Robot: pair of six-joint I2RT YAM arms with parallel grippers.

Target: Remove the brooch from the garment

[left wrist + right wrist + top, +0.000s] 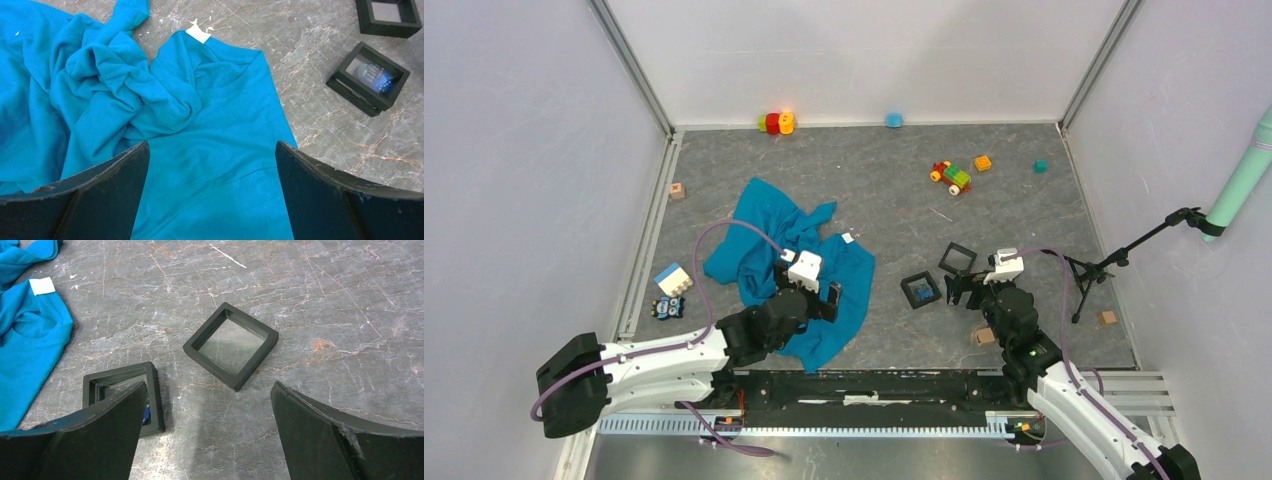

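The garment (794, 260) is a crumpled teal cloth left of centre, also in the left wrist view (215, 125) and at the left edge of the right wrist view (30, 340). The brooch (376, 78), a small round dark disc with a bluish centre, lies inside a black square frame (920, 290) just right of the cloth. My left gripper (822, 300) hovers open over the cloth's flat right part (211, 145), nothing between its fingers. My right gripper (964, 285) is open above bare table (209, 385); its left finger partly hides that frame (125, 390).
A second, empty black frame (957, 258) lies behind the first (231, 345). A white tag (198, 34) sits at the cloth's collar. Toy bricks (672, 279), a toy car (950, 177), small blocks (982, 163) and a black stand (1114, 262) dot the table.
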